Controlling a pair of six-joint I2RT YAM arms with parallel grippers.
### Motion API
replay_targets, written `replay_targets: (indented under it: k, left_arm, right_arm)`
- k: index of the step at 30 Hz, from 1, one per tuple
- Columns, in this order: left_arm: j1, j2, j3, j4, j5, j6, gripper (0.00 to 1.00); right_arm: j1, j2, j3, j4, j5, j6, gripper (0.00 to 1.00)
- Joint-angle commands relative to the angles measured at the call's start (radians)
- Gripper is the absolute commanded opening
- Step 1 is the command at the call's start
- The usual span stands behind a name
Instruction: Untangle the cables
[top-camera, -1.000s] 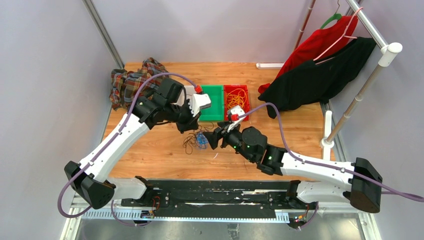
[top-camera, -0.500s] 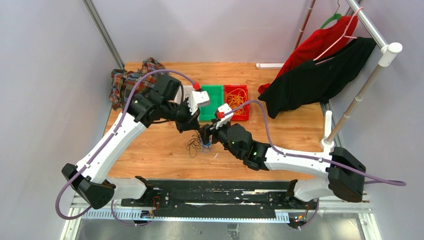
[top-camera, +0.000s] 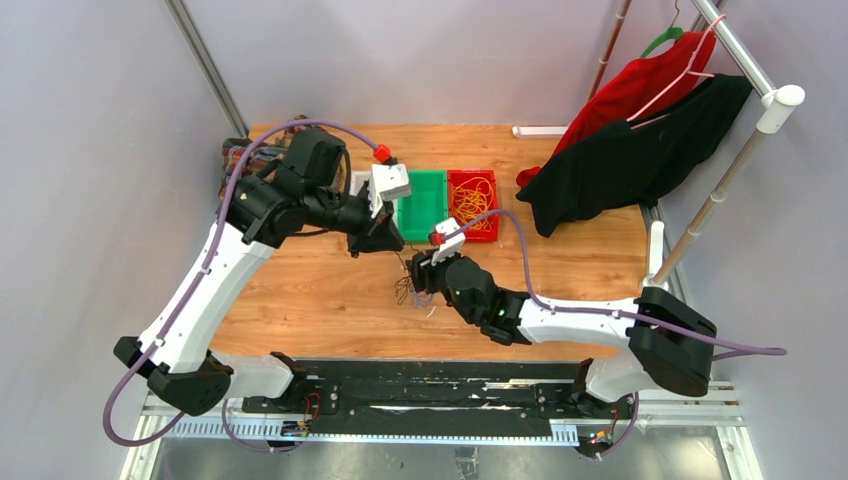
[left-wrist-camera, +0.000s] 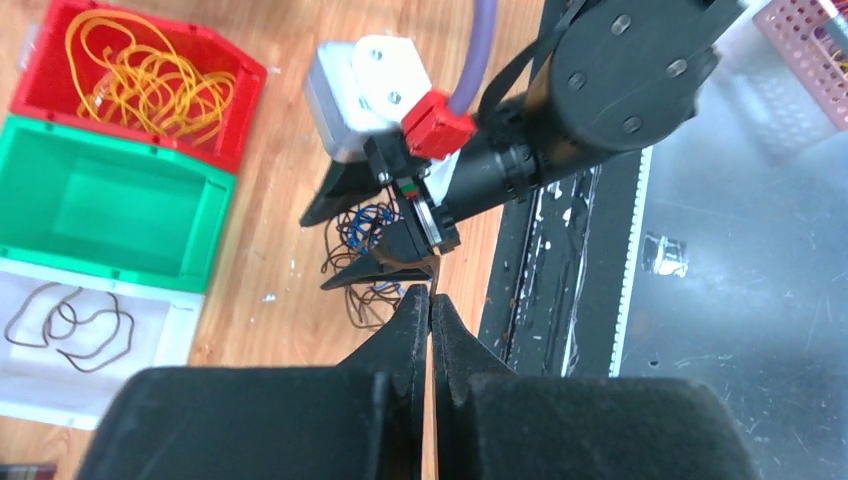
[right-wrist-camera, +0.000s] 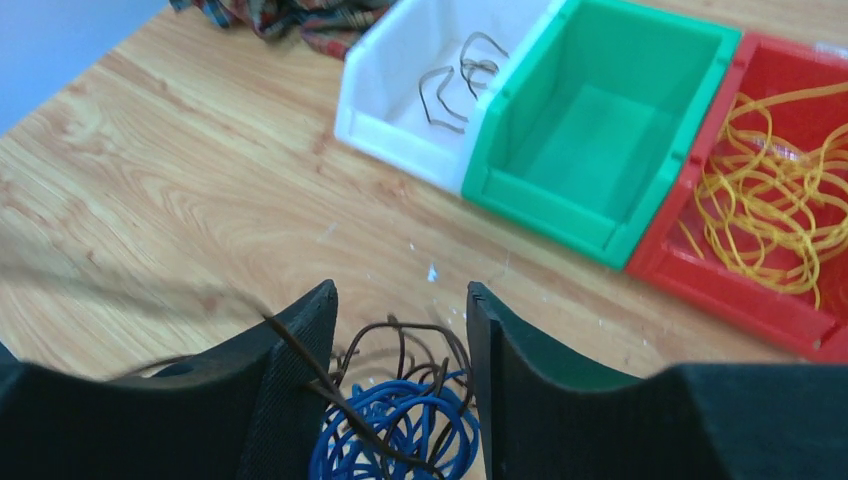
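cables (top-camera: 405, 292) are seen bunched as one tangle of blue and dark loops on the worktop (top-camera: 300, 300), near its middle, at about 6 o'clock from the green bin (top-camera: 428, 205). the right tool (right-wrist-camera: 400, 290) is set over the tangle with its jaws partly apart, one finger on each side, so that the blue bunch (right-wrist-camera: 395, 430) is framed at 6 o'clock in the right wrist view; nothing is gripped by it yet. the left tool (left-wrist-camera: 431, 300) is closed tight and held raised at about 11 o'clock from the tangle in the top view. a dark strand (right-wrist-camera: 300, 352) rising out of the tangle appears to be pinched at its tips. the strand's long axis is judged to run from 5 to 11 o'clock, so the coming pull is best taken along that line. the right tool is much the nearer to the bunch.
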Motion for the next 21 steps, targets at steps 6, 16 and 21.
replay_targets:
  k: [6,16,21]
  left_arm:
    - [-0.008,0.038,0.213,-0.019,0.013,-0.039,0.0]
    - [-0.008,0.115,0.501,-0.025,-0.176,-0.009,0.0]
    - [-0.008,0.11,0.474,-0.023,-0.151,-0.023,0.0]
  right_arm:
    - [-0.033,-0.017,-0.174,0.032,0.064,0.118,0.46]
    - [-0.046,-0.032,-0.315,0.058,0.076,0.194,0.47]
    - [-0.046,-0.195,-0.29,0.013,0.03,0.133,0.55]
